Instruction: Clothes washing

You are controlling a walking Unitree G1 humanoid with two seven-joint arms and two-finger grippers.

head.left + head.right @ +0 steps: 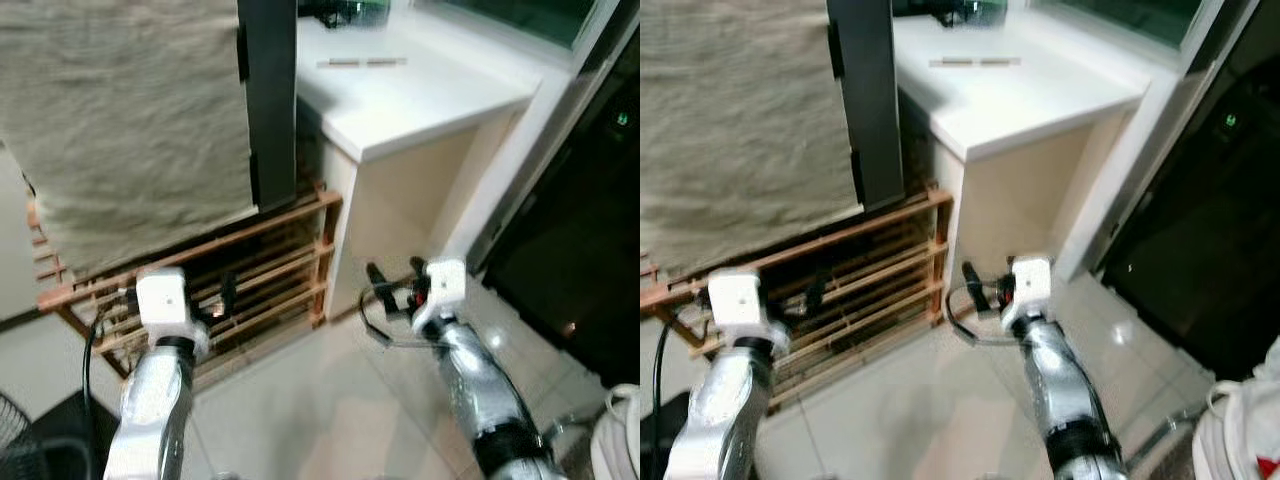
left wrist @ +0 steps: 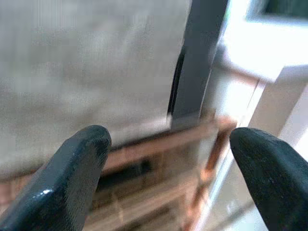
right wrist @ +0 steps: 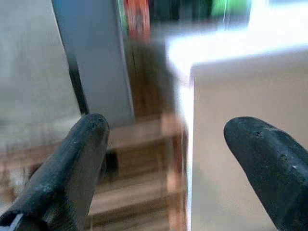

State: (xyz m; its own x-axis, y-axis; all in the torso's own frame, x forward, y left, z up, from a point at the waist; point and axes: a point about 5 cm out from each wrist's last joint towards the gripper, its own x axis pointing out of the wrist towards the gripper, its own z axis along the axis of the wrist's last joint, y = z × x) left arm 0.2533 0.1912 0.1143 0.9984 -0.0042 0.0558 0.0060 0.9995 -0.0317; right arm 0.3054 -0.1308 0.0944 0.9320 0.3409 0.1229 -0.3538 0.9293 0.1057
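I see left gripper point(image 2: 168, 178) and right gripper point(image 3: 178, 168) both spread wide, holding nothing, raised before the wooden rack's point(image 1: 290, 225) corner.

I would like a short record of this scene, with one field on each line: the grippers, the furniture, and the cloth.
left gripper: open, holding nothing, raised toward the rack
right gripper: open, holding nothing, raised toward the cabinet corner
slatted brown wooden rack: on the tiled floor, beside the cabinet
beige woven cloth: hanging over the rack
white-topped beige cabinet: right of the rack
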